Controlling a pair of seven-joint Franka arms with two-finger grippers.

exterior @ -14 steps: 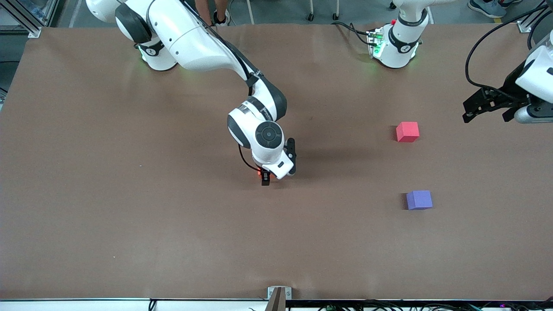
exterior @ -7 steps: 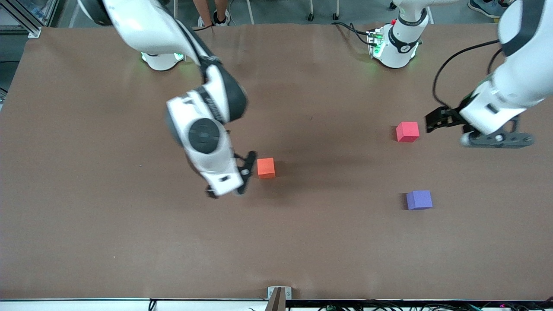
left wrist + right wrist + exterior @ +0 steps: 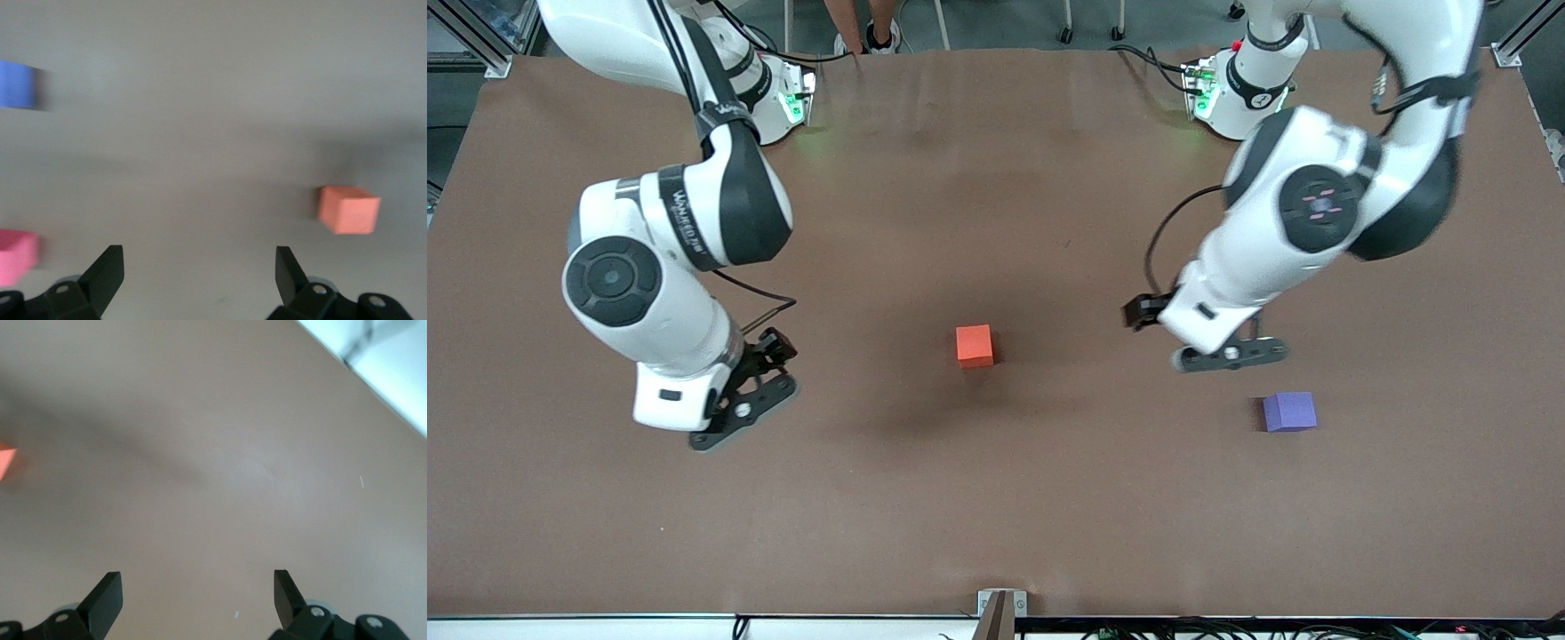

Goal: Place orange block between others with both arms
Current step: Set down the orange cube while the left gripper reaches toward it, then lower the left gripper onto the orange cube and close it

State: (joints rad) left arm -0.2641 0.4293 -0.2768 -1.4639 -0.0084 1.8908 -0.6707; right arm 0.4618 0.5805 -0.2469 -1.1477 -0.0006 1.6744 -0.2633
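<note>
The orange block [image 3: 975, 345] sits alone on the brown table near its middle; it also shows in the left wrist view [image 3: 348, 210], and one corner [image 3: 7, 461] in the right wrist view. The purple-blue cube [image 3: 1288, 412] [image 3: 17, 85] lies toward the left arm's end. The pinkish-red cube [image 3: 17, 255] is hidden by the left arm in the front view. My left gripper [image 3: 1143, 311] [image 3: 199, 267] hangs open and empty over the table between the orange block and the other cubes. My right gripper [image 3: 769, 351] [image 3: 197, 590] is open and empty, off toward the right arm's end.
Both arm bases [image 3: 1240, 89] [image 3: 769, 84] stand along the table's edge farthest from the front camera. The right wrist view shows a table edge [image 3: 360, 377] with pale floor past it. A small metal bracket [image 3: 1000, 604] sits at the nearest edge.
My right gripper has left the orange block on the table and pulled back toward its own end. The left arm has swung in over the pinkish-red cube toward the orange block.
</note>
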